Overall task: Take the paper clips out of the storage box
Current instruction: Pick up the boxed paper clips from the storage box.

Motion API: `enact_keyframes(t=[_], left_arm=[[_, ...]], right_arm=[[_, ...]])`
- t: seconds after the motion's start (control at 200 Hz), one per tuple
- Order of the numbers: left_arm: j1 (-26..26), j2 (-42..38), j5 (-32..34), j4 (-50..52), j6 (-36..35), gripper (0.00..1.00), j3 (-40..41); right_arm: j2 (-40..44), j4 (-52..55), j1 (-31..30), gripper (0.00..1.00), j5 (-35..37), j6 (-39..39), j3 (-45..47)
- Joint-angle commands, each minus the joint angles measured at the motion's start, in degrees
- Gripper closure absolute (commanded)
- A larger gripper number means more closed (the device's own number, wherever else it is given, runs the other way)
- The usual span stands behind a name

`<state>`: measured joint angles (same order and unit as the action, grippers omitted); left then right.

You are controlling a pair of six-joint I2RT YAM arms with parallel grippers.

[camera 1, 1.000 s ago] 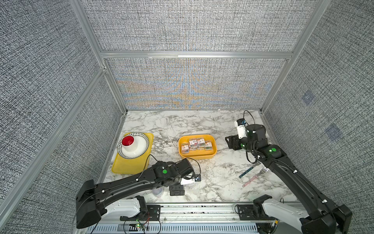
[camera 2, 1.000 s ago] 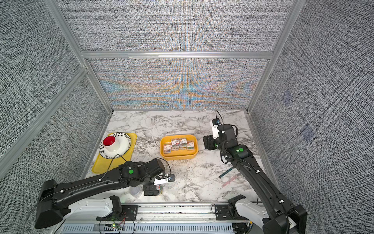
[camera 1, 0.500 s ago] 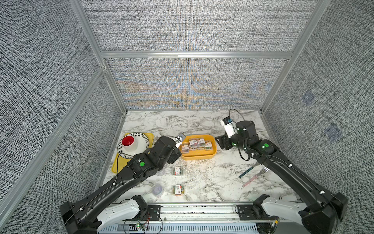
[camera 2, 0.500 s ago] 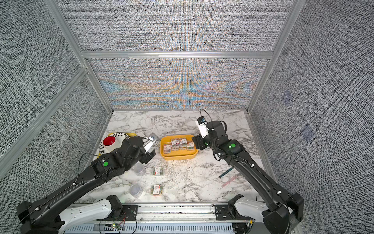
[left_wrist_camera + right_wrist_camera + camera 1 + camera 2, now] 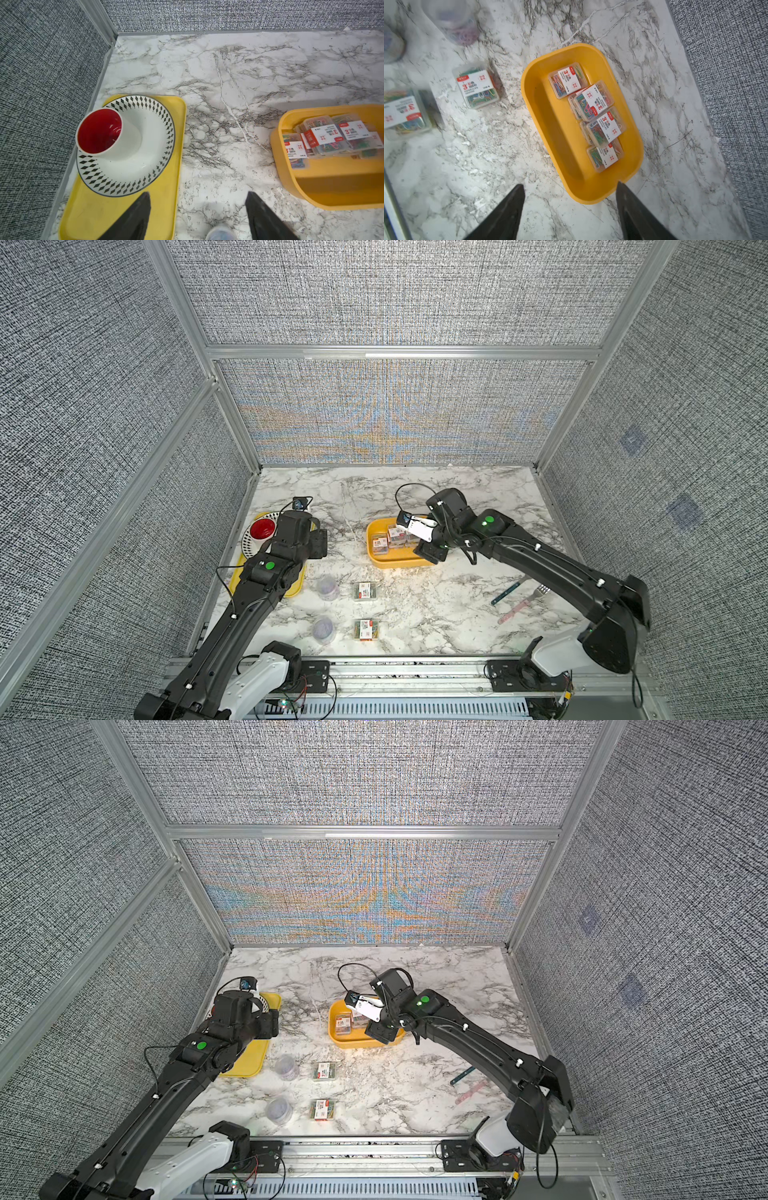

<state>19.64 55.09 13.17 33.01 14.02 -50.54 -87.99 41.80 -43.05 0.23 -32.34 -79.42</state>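
1. Six clear paper-clip cases (image 5: 593,101), as far as can be counted, lie in the yellow storage box (image 5: 550,124), which is set mid-table. They are crowded along its far wall, two of them resting on top of others, and the near strip of its floor is bare.
2. Two loose cases (image 5: 365,591) and two round tubs (image 5: 327,587) are already laid on the table (image 5: 415,614), on the near side of the box.
3. The right gripper (image 5: 569,184) is held above the right end of the box, jaws apart and empty.
4. The left gripper (image 5: 197,193) is likewise spread with nothing between its jaws. It is held beside the yellow tray (image 5: 124,207), apart from the box.
5. Each case is judged to be light and rigid, with smooth, slippery plastic walls. A thin shell or lid could be cracked or popped by a hard squeeze, so only moderate force is advised.
6. An upper, stacked case is best taken first, across its narrower width at mid-length, where its long sides are exposed above its neighbours. The bare near strip can be used for jaw clearance.
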Motion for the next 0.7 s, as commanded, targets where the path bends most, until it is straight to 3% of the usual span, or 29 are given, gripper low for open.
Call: enact_keyframes(t=[0.0, 0.18, 0.31, 0.506, 0.696], left_arm=[[-0.52, 0.1, -2.49, -2.06, 1.89, 0.24, -0.08], [-0.65, -0.82, -2.24, -1.64, 1.8, 0.25, 0.42], [-0.65, -0.87, -2.16, -1.64, 1.79, 0.25, 0.36], [-0.83, -0.66, -2.52, -1.26, 1.84, 0.25, 0.01], [-0.97, -0.64, -3.31, -1.37, 1.82, 0.25, 0.0]], right_arm=[[-4.65, 4.53, 0.43, 0.27, 0.12, -9.92, -3.99], [-14.06, 6.24, 2.33, 0.28, -2.85, -13.92, -11.86], [-21.18, 7.57, 3.41, 0.28, -2.36, -11.22, -17.6], [-28.82, 9.86, 3.76, 0.35, -8.01, 8.5, -28.46], [-32.27, 10.38, 3.65, 0.36, -8.43, 27.64, -31.41]])
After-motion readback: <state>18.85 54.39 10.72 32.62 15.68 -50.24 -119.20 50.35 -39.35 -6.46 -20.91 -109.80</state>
